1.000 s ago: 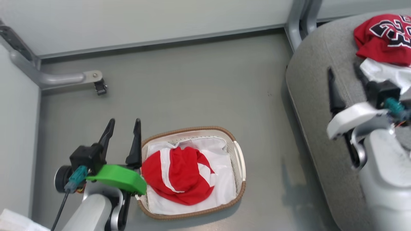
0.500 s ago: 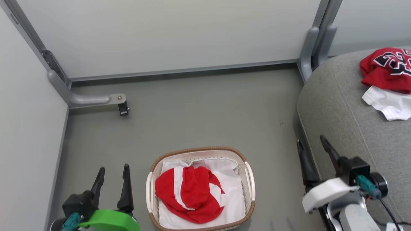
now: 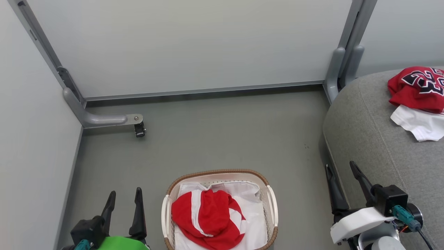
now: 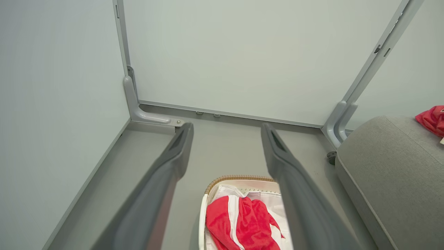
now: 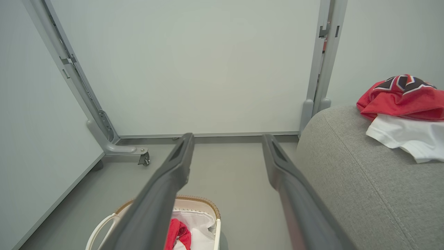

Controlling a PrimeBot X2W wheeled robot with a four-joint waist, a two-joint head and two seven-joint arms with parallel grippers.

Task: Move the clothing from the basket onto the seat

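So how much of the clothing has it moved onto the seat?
About half. Done: the lettered red jersey lies on the grey seat. In hand: nothing; the left gripper and right gripper are both open and empty. Left: the red-and-white garment lying in the basket.

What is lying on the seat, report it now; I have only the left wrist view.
Observer: A red jersey with black lettering lies crumpled on the seat, a white cloth spread out beneath it.
Operator: Give me the right gripper's state.
Observer: The right gripper is open and empty, low beside the seat's edge.
Operator: Tell me where my own gripper sits against the basket.
Observer: In the head view the left gripper stands open to the left of the basket, apart from its rim, not over it.
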